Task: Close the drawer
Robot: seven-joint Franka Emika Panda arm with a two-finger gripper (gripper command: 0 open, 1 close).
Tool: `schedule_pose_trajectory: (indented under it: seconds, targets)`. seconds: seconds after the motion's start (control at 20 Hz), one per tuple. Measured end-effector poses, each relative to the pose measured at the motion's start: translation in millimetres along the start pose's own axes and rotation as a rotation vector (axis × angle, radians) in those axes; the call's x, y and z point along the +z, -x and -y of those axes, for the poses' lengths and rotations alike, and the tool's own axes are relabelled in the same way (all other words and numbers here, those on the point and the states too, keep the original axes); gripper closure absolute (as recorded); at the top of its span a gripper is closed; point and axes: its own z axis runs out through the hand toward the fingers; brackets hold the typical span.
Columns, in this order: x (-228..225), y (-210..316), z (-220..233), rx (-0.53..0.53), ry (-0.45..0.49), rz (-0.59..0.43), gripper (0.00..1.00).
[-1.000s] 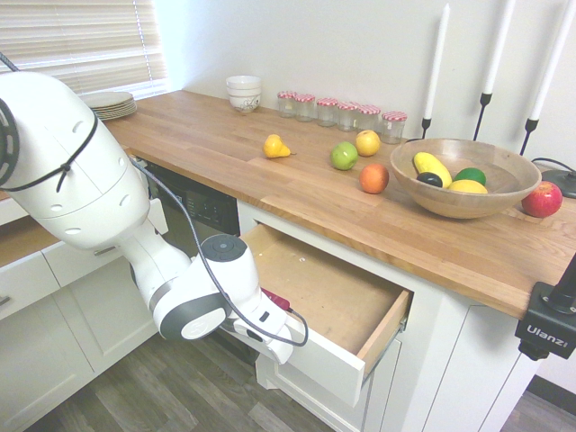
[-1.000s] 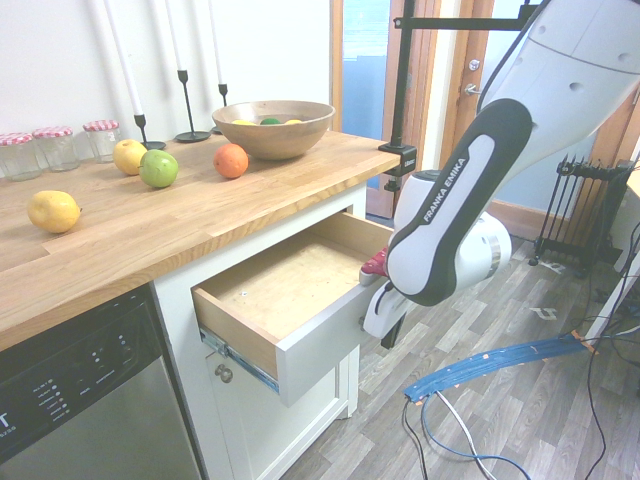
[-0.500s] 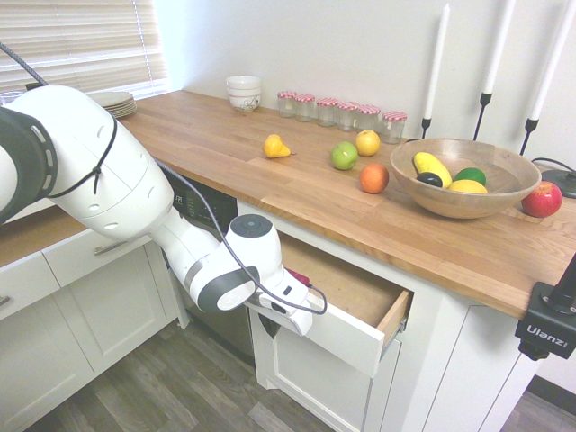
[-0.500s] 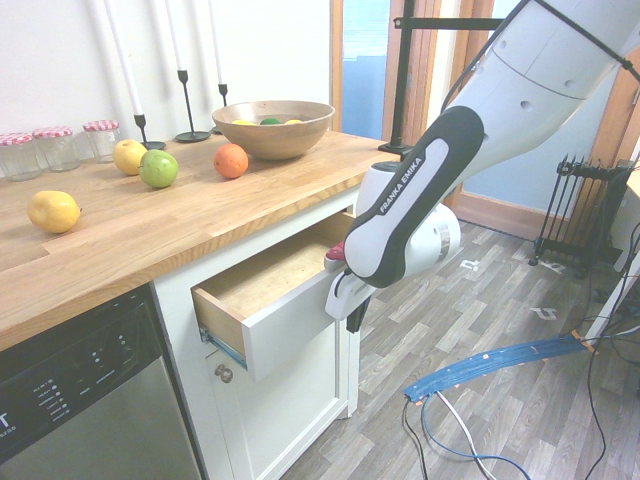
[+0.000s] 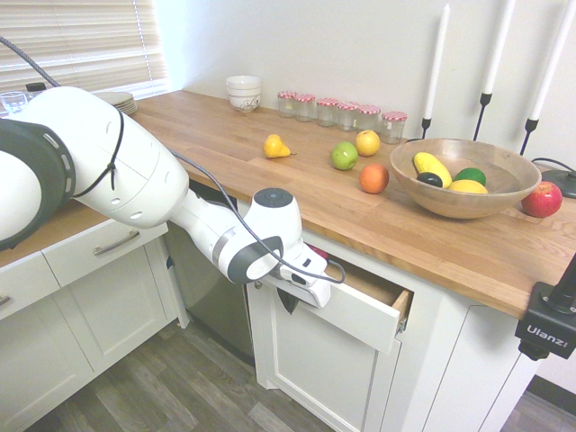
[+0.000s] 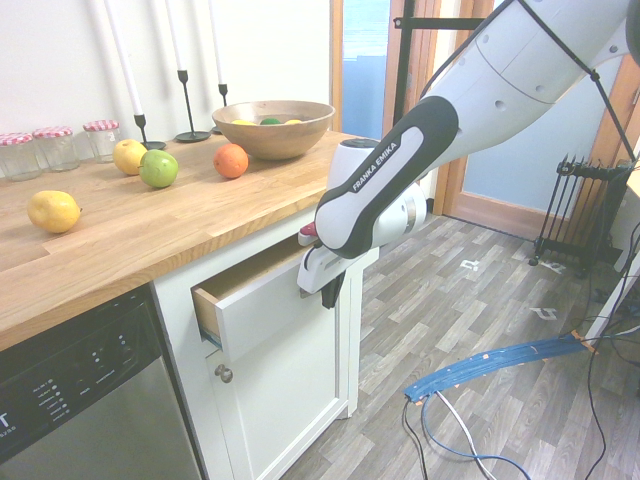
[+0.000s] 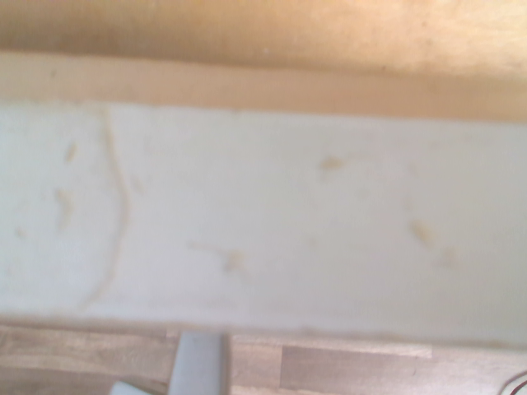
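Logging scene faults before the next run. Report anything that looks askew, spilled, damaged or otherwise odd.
Little stands out. The drawer under the wooden counter still sticks out partly open, its front square, with the gripper against it. The wrist view shows chipped, scuffed paint along the front's top edge. Nothing spilled or askew.

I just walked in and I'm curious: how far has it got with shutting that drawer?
Mostly done: the drawer sticks out only a little from under the countertop, with a narrow strip of its wooden box showing. In hand: the gripper is against the drawer's white front, apparently pushing. Left: the last stretch, until the front sits flush with the cabinet.
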Motion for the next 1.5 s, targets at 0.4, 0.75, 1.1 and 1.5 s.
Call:
schedule_pose_trajectory:
  seconds: [0.4,0.75,1.1,1.5]
  targets:
    - [5,-26,19,0.009,0.01,-0.012,1.0]
    - [16,-34,26,0.019,0.02,-0.011,1.0]
    - [17,-36,28,0.016,0.036,0.004,1.0]
    - [17,-34,31,0.015,0.041,0.008,1.0]
